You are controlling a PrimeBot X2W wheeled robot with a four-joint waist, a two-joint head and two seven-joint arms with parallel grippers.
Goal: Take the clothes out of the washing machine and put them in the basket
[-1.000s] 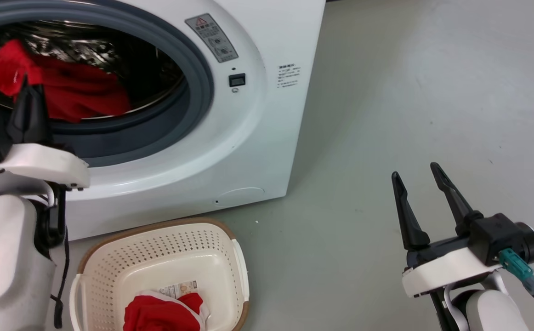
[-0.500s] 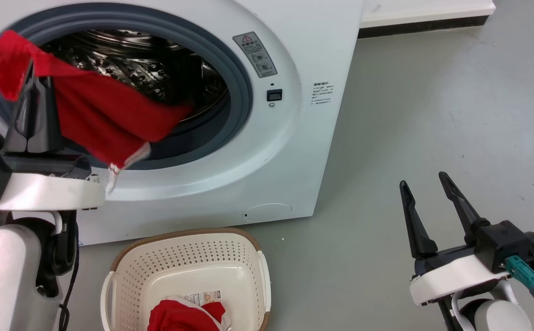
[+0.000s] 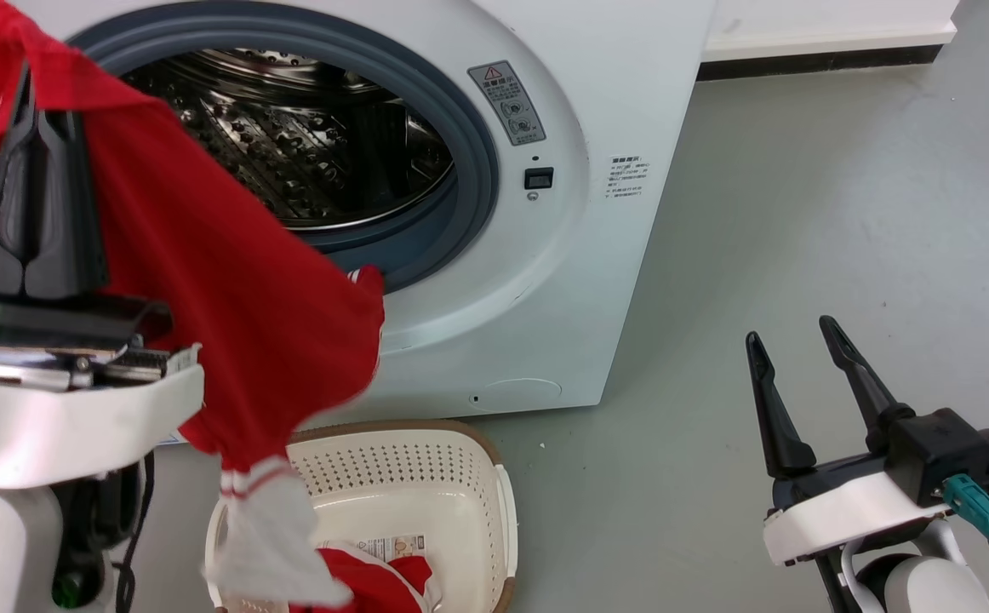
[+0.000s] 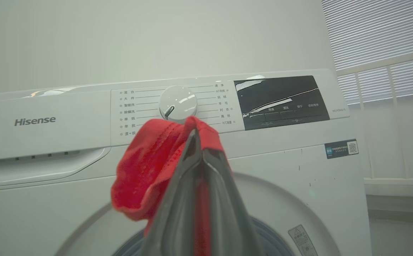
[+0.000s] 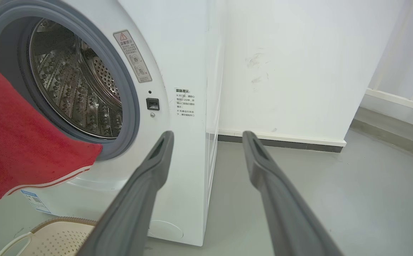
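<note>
Head view: 2 garments (image 3: 239, 340), 1 in L claw (image 3: 31, 102), 1 in basket (image 3: 460, 438).

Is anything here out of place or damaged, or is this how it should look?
Nothing is spilled or broken. The red garment hangs from the shut left gripper, its white trim trailing over the basket. Only faint scuffs on the wall stand out.

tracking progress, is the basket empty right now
No, a red garment lies in the bottom of the basket in the head view.
</note>
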